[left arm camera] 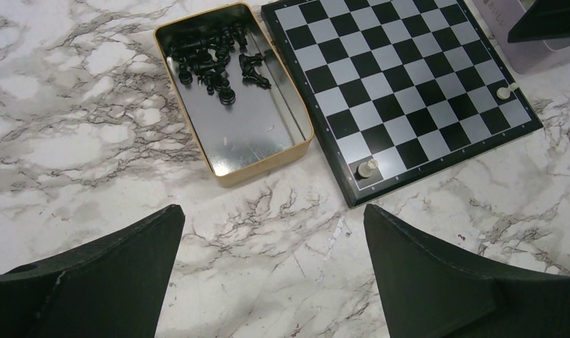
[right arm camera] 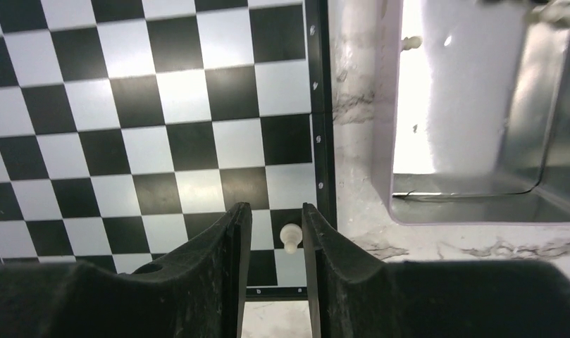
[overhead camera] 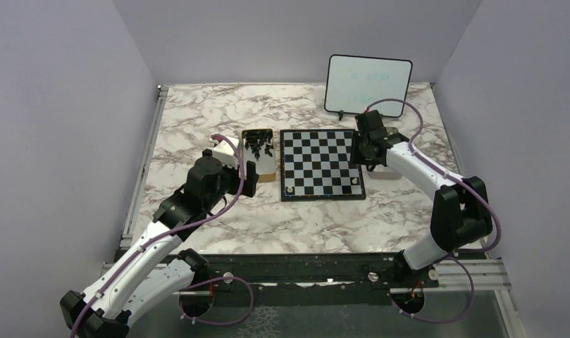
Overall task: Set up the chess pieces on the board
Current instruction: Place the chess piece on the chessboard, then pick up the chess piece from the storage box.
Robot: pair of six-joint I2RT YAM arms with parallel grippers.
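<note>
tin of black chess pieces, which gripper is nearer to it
Left. The left gripper hangs just short of the tin; the right gripper is beyond the chessboard, at its right edge.

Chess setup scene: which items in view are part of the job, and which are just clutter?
Job: chessboard; two white pieces on its near corners; black pieces in the gold tin; metal tin right of the board, a white piece at its edge.
Lying about: whiteboard standing behind the board.
</note>
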